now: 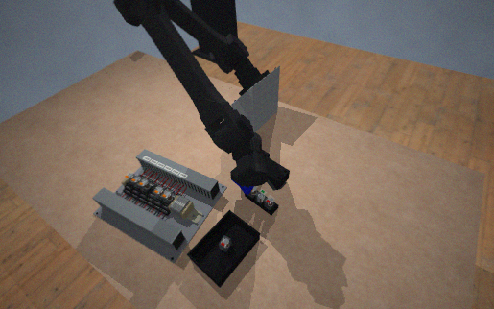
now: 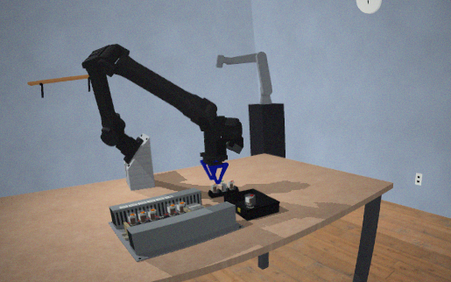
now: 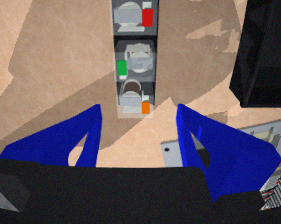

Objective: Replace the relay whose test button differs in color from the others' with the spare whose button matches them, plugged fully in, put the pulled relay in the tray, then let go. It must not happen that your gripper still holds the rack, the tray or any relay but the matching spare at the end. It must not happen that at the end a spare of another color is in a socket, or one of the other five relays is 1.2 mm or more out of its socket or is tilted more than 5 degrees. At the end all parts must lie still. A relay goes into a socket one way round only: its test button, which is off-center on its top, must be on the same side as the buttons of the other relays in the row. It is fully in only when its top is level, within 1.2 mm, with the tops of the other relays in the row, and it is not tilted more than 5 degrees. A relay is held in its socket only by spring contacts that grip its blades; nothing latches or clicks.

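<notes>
Hand state: the blue-fingered gripper (image 1: 247,190) (image 2: 218,181) (image 3: 139,111) is released, part-way apart, grasping nothing.
Spare location: the clear-cased relay with orange button (image 2: 214,188) (image 3: 131,99) is in the near end of the black spare rack (image 1: 272,210) (image 2: 211,193) (image 3: 135,37), wrist view.
Old relay: the clear-cased relay with red button (image 1: 224,244) (image 2: 250,200) is inside the black rectangular tray (image 1: 245,222) (image 2: 259,215) (image 3: 250,95).
Step in hand: likely picking the orange-button spare.
Approach: centre both fingers over the case, descend straight; stay off rack and green-button neighbour (image 1: 260,197) (image 2: 224,186) (image 3: 137,60).
Grip: close evenly on the case sides, then lift vertically; a skewed pull could drag the rack.
Button side: right in the wrist view, towards the tray; match the row's button side before insertion.
Long axis: the case appears upright; the rack's length runs up and down the wrist view, across the closing line.
</notes>
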`<act>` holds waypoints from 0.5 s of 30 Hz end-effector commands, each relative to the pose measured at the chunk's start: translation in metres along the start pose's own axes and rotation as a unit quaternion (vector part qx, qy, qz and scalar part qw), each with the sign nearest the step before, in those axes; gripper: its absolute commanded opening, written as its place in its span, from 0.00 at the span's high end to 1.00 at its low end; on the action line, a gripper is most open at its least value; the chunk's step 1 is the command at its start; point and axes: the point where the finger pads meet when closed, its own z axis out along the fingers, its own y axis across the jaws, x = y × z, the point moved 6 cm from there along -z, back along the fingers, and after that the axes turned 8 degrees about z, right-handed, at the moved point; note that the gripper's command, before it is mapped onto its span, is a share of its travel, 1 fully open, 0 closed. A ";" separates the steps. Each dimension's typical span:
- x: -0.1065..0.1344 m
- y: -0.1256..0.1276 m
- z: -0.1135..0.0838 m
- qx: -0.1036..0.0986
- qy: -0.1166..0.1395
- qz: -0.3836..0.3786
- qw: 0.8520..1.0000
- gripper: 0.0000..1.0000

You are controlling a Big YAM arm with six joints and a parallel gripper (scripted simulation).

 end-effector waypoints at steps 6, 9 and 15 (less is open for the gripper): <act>-0.006 -0.001 -0.010 0.016 -0.012 0.000 1.000 0.41; -0.006 -0.002 -0.010 0.015 -0.012 0.002 1.000 0.41; -0.005 -0.003 -0.009 0.014 -0.012 0.003 1.000 0.41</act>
